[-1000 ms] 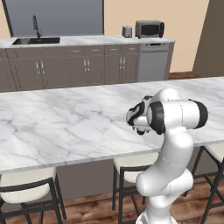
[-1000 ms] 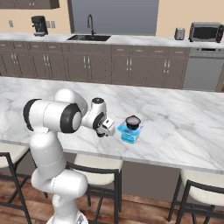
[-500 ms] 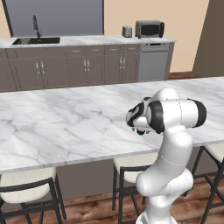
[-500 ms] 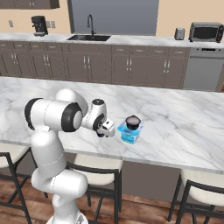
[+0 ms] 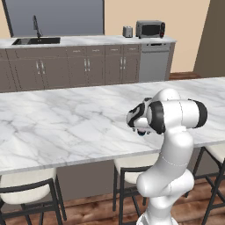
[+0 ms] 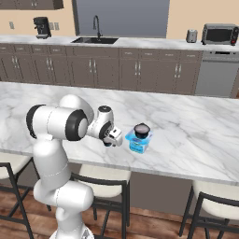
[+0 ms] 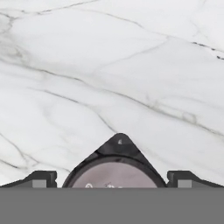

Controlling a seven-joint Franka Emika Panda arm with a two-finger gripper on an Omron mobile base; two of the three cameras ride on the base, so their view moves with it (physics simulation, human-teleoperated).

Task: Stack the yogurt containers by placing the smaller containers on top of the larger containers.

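One yogurt container stands upright on a blue tub, another beneath the gripper, gripper (image 7: 112, 178) spread wide, grasping nothing.

Glossy white rounded arm (image 6: 56, 140), dark joint bands, seemingly dark-tipped hand (image 7: 112, 179).

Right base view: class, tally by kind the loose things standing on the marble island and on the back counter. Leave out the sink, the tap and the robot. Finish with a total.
Dark round cup: 2
Blue tub: 1
Coffee machine: 1
Toaster: 1
Microwave: 1
Total: 6
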